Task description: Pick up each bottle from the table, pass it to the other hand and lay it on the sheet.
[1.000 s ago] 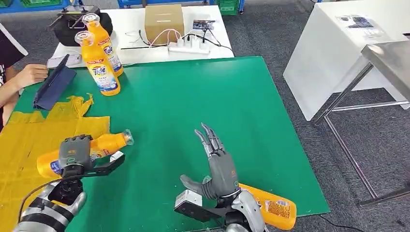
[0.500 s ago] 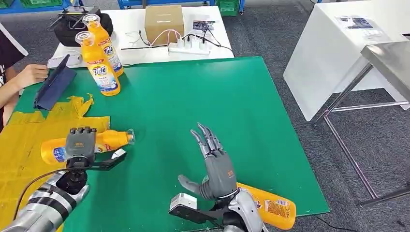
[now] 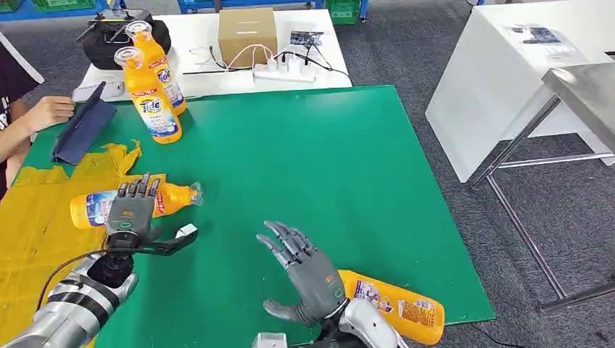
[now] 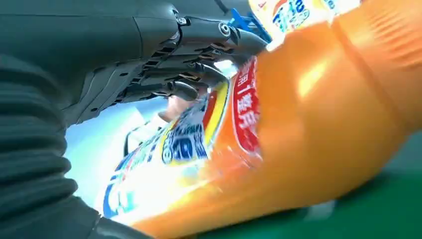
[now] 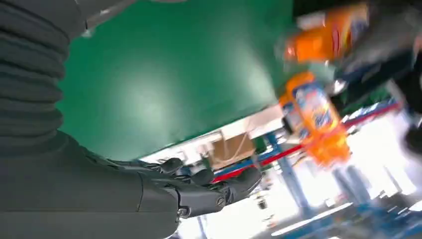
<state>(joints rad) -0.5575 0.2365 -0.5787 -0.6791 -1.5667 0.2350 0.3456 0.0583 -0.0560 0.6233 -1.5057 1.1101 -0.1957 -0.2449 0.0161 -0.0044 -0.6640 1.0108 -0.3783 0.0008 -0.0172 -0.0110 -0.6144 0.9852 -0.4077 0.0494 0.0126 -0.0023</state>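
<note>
Green table [image 3: 304, 159], yellow sheet [image 3: 36, 232], grey carpet, left robot hand [image 3: 130, 210] over bottle [image 3: 94, 206], right robot hand [image 3: 308, 279] spread

Orange bottle [image 4: 308, 124] takes up most of the left wrist view, close to the lens and blurred. Its label [image 4: 199, 144] carries blue, white, yellow and red print; text is not readable. The left hand [image 4: 124, 55] lies against the bottle: ribbed grey cover at the picture's edge, dark fingers [image 4: 199, 74] reaching over the label side of the bottle. Whether the fingers press the bottle or just lie over it cannot be told. A strip of green table [image 4: 358, 219] shows beside the bottle's orange body. A second label's blue print [image 4: 293, 12] shows just past the fingertips, beside the bottle.
</note>
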